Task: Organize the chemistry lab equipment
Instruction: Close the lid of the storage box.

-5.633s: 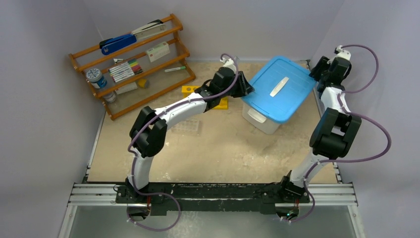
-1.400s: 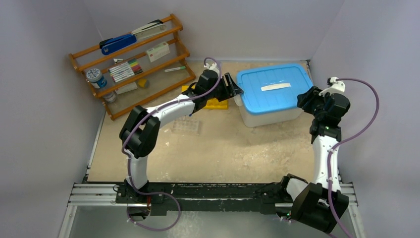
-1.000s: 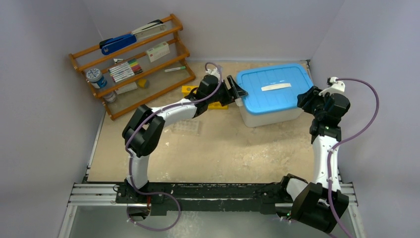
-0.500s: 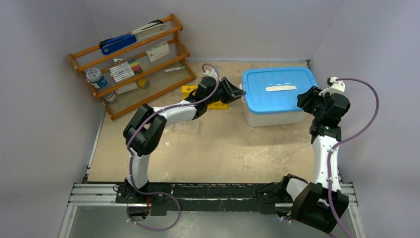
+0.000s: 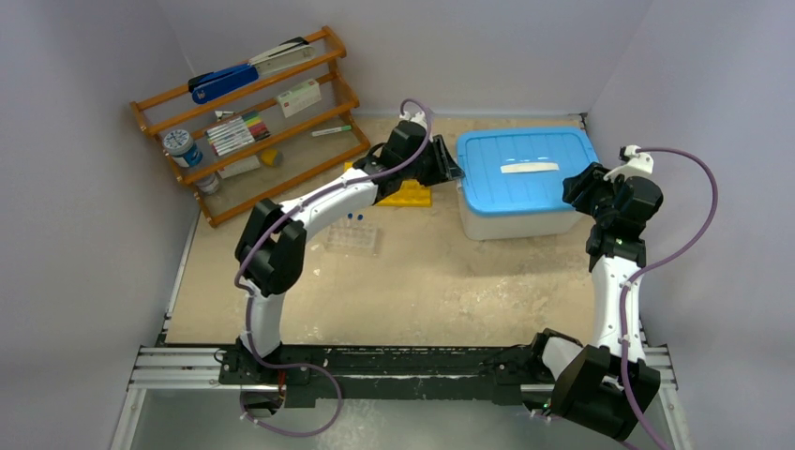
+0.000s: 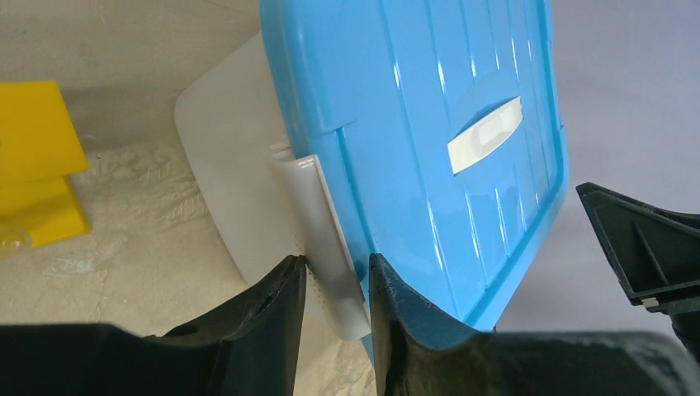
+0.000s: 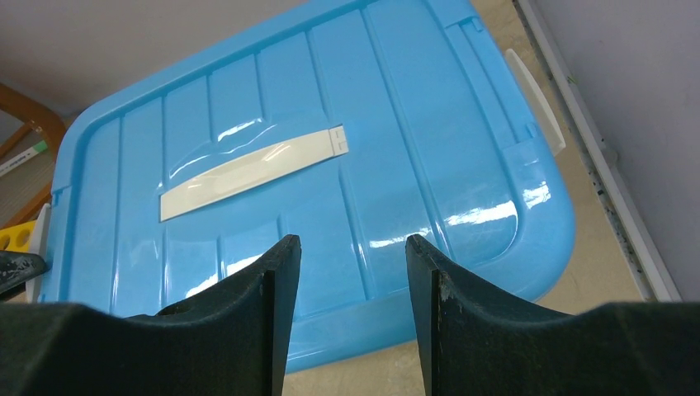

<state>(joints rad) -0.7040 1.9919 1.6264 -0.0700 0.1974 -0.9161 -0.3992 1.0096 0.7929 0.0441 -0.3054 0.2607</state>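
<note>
A white box with a blue lid [image 5: 525, 169] stands at the back right. My left gripper [image 5: 451, 170] is at the box's left end. In the left wrist view the gripper [image 6: 334, 268] is partly open at the white side latch [image 6: 326, 239], with one finger on the blue lid [image 6: 429, 107]. My right gripper [image 5: 583, 185] is open and empty just over the lid's right edge [image 7: 289, 99]. The yellow rack [image 5: 410, 195] lies partly under my left arm. The clear tube tray [image 5: 352, 241] holds blue-capped tubes [image 5: 354, 217]. The squeeze bottle, flasks and dishes are out of view.
A wooden shelf [image 5: 253, 122] with a blue stapler, markers and boxes leans in the back left corner. Walls close in the table at the left, back and right. The box's right latch [image 7: 536, 99] sits near the right table rail.
The box has turned square and shifted slightly right. My left gripper has stayed about in place and opened slightly at the left latch. The right arm has stayed in place over the last second.
</note>
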